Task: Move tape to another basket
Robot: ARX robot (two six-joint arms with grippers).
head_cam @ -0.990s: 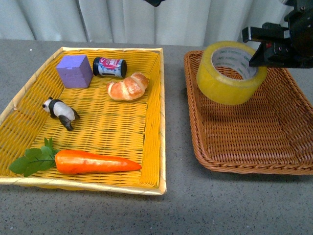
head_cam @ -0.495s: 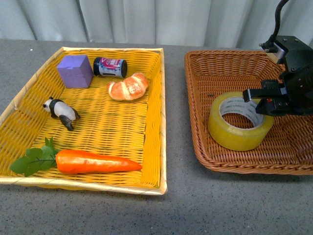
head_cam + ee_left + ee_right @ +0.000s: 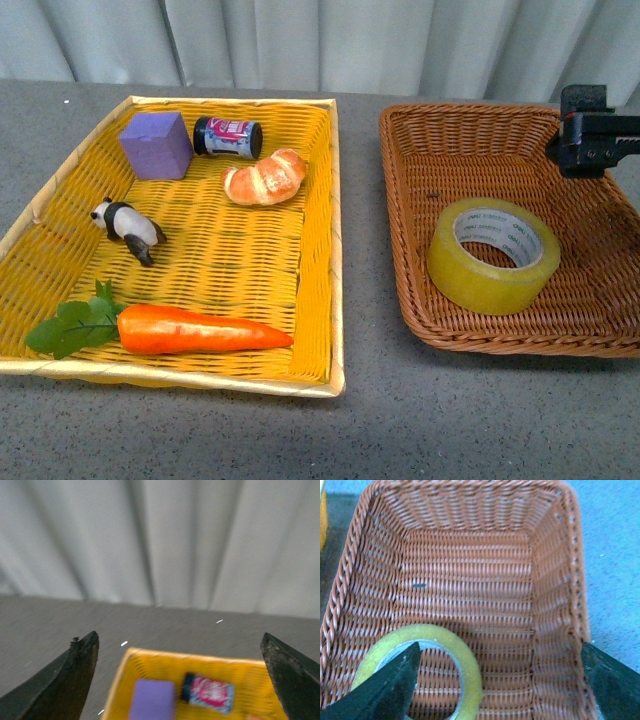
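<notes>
1. Left gripper (image 3: 178, 639): the fingers are spread wide with nothing between them. Its wrist view looks down on the far left corner of the yellow tray. It has no part in this step and is judged best left parked.
2. Yellow tray (image 3: 335, 250), on the left half of the tabletop (image 3: 370, 420): it holds a purple block (image 3: 155, 145) and a jar (image 3: 225, 136) along its far edge. A croissant (image 3: 263, 176) lies near the jar, a panda (image 3: 125, 225) toward the left edge and a carrot (image 3: 200, 330) along the near edge. None of these needs handling.
3. Basket (image 3: 470, 125), on the right half of the tabletop: it stands beside the tray but apart from it.
4. Tape (image 3: 493, 255): it lies flat, core opening upward, on the basket floor in the near left part, close to the near wall. Nothing touches it. The transfer is judged to be in effect done.
5. Right gripper (image 3: 500, 647): the fingers are wide apart and hold nothing. The right wrist view shows the roll partly under one finger and clear of both. In the front view the gripper hangs over the basket's far right rim.
6. Step in hand, as judged: retreat of the right arm. To do it well:
   - Keep the fingers spread until they are clear of the basket, so that no pad catches the roll.
   - Travel upward first, then away. The braided rim lies beneath the gripper, and a sideways move could snag it and shift the basket.
   - Confirm that the roll rests level and does not lean on the wall.
</notes>
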